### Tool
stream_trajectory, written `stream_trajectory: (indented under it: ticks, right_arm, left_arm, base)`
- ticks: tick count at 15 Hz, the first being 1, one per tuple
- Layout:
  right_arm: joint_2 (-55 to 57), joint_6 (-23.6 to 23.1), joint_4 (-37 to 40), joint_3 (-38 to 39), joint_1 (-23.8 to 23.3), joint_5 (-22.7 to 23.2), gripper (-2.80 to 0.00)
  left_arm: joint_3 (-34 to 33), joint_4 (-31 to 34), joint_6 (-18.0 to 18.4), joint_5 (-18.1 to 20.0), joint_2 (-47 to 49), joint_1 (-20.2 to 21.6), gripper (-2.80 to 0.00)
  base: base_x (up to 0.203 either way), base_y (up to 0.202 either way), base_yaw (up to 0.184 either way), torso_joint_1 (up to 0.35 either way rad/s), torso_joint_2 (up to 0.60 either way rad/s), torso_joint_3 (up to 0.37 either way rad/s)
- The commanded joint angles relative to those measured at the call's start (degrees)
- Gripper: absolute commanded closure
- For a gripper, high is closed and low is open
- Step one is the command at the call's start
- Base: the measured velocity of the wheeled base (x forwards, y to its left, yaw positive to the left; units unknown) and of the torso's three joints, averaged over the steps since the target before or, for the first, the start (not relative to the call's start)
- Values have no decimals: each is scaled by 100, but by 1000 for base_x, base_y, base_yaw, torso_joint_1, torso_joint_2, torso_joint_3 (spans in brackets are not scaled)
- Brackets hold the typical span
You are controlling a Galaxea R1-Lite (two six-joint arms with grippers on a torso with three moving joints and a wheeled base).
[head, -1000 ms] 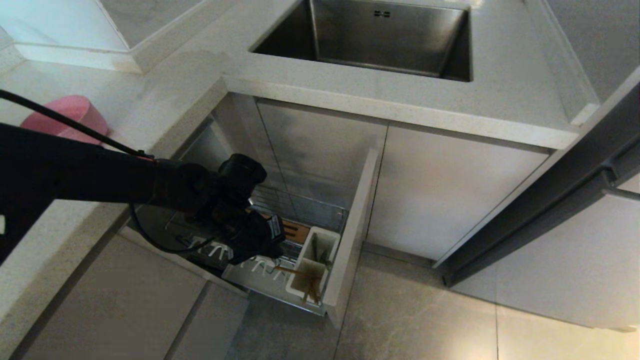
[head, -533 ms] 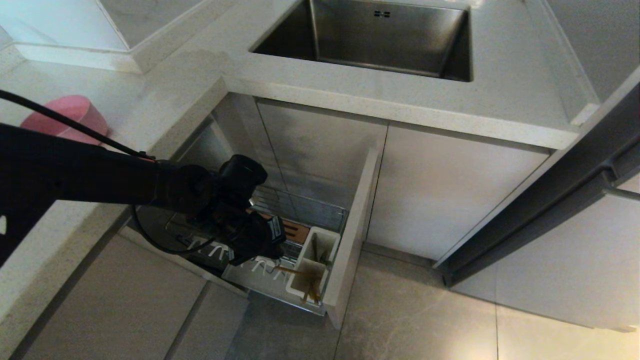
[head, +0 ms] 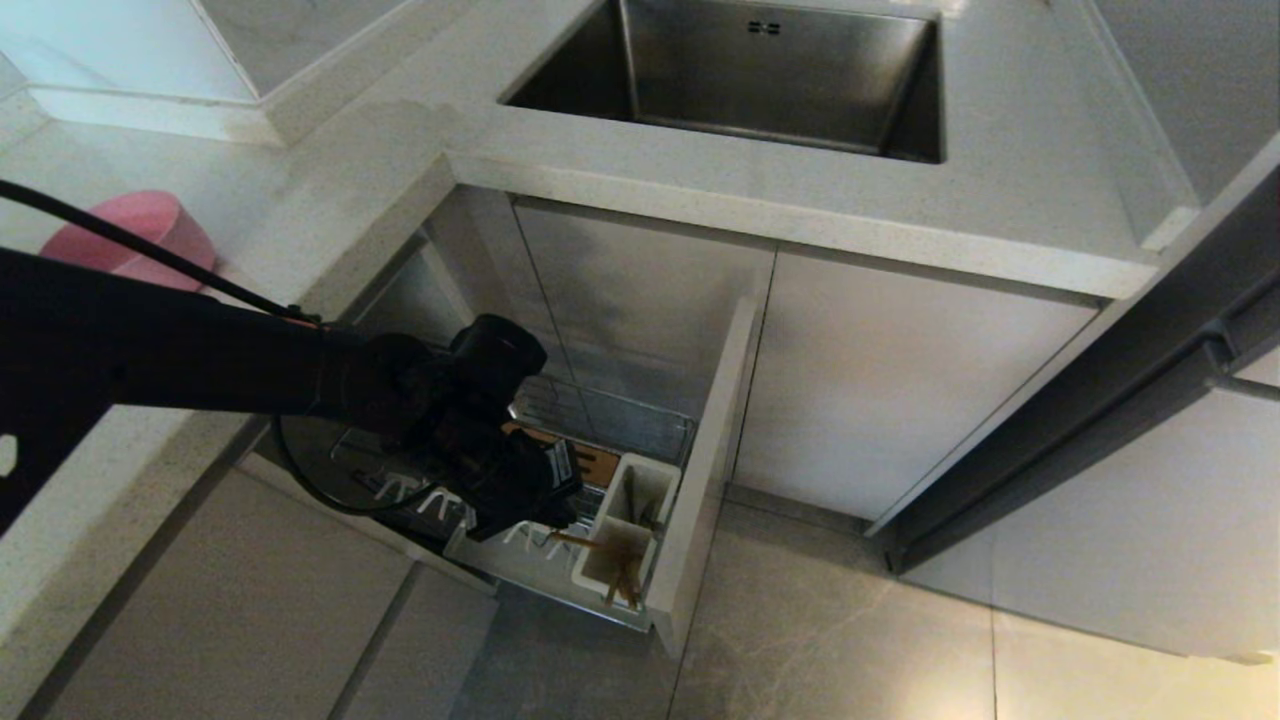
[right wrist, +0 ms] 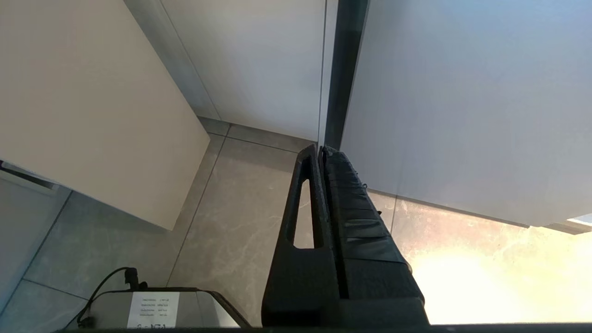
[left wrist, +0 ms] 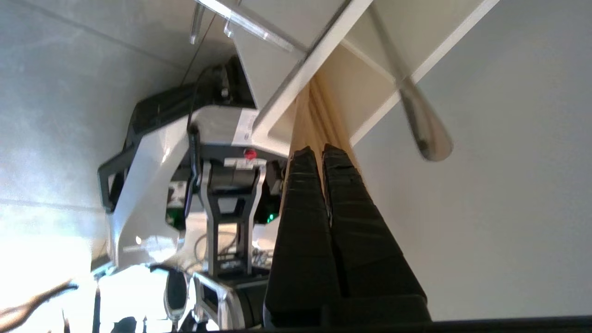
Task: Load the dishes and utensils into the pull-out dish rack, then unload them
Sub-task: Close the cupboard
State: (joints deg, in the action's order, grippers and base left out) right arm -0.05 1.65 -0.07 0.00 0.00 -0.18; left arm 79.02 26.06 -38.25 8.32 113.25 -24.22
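Left pincer (head: 545,500): low over the pull-out dish rack (head: 600,430), fingers (left wrist: 319,194) pinching the light-wood chopsticks (left wrist: 314,115), whose far ends stand inside a white utensil cup (head: 615,560).
Spoon (left wrist: 418,115): silver, standing in the neighbouring cup compartment.
Rack: drawn out below the desk (head: 780,210), beige front panel (head: 700,470) alongside the cups.
Pink bowl (head: 135,240): on the desk, well apart from the rack.
Sink (head: 760,80): steel, set in the desk.
Right pincer (right wrist: 321,152): pressed together, holding nothing, above the floor tiles (right wrist: 231,217).
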Motion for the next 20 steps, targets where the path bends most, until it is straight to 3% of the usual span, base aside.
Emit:
stream_trajectory:
  ticks: [1,20]
  right_arm:
    - [-4,2,-1,0,0,1,0]
    - [-4,2,-1,0,0,1,0]
  left_arm:
    - [-1,86,-75,12,8,-64,-280]
    - [-115,110,-33,-164,-93,-153,-280]
  base:
    - [0,0,0,0,0,0]
    - [0,0,0,0,0,0]
